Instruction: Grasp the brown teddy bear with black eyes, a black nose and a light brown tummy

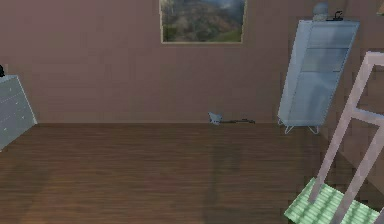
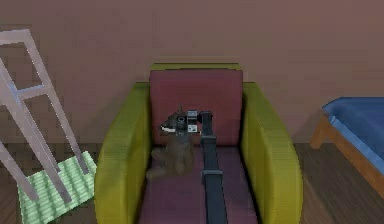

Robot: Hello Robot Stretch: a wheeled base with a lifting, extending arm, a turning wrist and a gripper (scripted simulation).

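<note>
A pinkish-brown wall [image 1: 100, 60] and a dark wood-plank floor [image 1: 150, 170] take up most of the forward view. In the arm side view stands a broad armchair with yellow-green padded arms and a dark red seat and back [image 2: 125, 150]. To its right is the corner of a bed with a blue cover on a wooden frame [image 2: 355, 125].

At the forward view's right a tall pale blue cabinet on short legs [image 1: 318, 75] stands against the wall. Near it a pink ladder-like frame [image 1: 355, 130] leans, with a green striped mat [image 1: 320, 208] at its foot. A framed landscape picture [image 1: 202, 20] hangs high on the wall, and part of a white chest of drawers [image 1: 12, 110] shows at the left edge.

The robot's dark square arm [image 2: 212, 185] reaches up over the chair seat. A brown plush toy [image 2: 175, 158] sits on the red seat toward its left side, just left of the arm; its face is too small to make out. The claw [image 2: 170, 125] is just above the toy, against the chair back. I cannot tell whether it holds anything or touches the toy.

A small grey object [image 1: 215, 117] lies at the foot of the far wall.
</note>
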